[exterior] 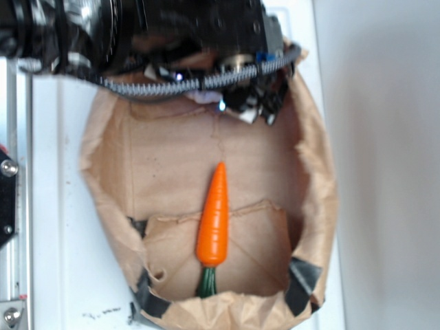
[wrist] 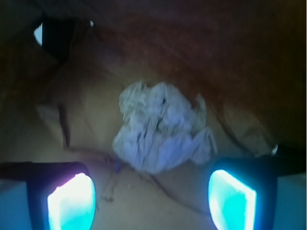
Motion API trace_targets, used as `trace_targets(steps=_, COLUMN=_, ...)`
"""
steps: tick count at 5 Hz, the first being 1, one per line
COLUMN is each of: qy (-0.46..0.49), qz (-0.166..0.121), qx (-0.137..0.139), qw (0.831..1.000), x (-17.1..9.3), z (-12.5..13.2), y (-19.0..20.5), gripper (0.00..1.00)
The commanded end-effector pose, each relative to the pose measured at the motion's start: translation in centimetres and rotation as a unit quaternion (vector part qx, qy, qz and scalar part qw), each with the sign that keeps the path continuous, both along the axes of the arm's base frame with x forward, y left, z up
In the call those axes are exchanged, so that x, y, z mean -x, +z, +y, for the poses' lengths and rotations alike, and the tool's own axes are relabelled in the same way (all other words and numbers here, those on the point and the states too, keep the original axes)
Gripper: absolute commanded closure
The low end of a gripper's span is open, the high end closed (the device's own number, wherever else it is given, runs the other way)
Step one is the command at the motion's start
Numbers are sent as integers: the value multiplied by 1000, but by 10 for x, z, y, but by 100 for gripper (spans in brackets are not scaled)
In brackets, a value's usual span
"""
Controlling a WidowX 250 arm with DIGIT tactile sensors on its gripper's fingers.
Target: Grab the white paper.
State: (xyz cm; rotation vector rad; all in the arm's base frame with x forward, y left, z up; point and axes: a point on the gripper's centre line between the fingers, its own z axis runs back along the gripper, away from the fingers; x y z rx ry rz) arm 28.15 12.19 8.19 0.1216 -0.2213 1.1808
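Observation:
The white paper (wrist: 160, 129) is a crumpled, wrinkled wad lying on the brown floor of the paper bag, in the middle of the wrist view. My gripper (wrist: 152, 199) is open just short of it, its two glowing cyan pads (wrist: 72, 203) wide apart with bare bag floor between them. In the exterior view the arm covers the far end of the bag, the gripper (exterior: 258, 110) pointing down into it; only a small white scrap of the paper (exterior: 203, 97) peeks out beside the arm.
An orange carrot (exterior: 214, 216) with a green stem lies lengthwise in the near half of the brown paper bag (exterior: 110, 172). The bag's raised walls ring the gripper. White tabletop surrounds the bag, with a metal frame (exterior: 8, 206) at the left.

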Motion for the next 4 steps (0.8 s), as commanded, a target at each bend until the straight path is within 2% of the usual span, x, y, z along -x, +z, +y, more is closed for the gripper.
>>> trace_targets(steps=1, qy=20, qz=-27, qx=-53, qw=998, x=3, z=25, y=11, gripper=0)
trace_targets(steps=2, qy=14, qz=-32, qx=-97, qw=995, x=6, z=22, y=4, gripper=0)
trace_targets(steps=3, qy=14, qz=-36, qx=-112, qw=993, x=6, z=21, y=-3, gripper=0)
trace_targets(steps=4, qy=14, qz=-11, qx=-102, qw=995, x=-3, z=18, y=-15, gripper=0)
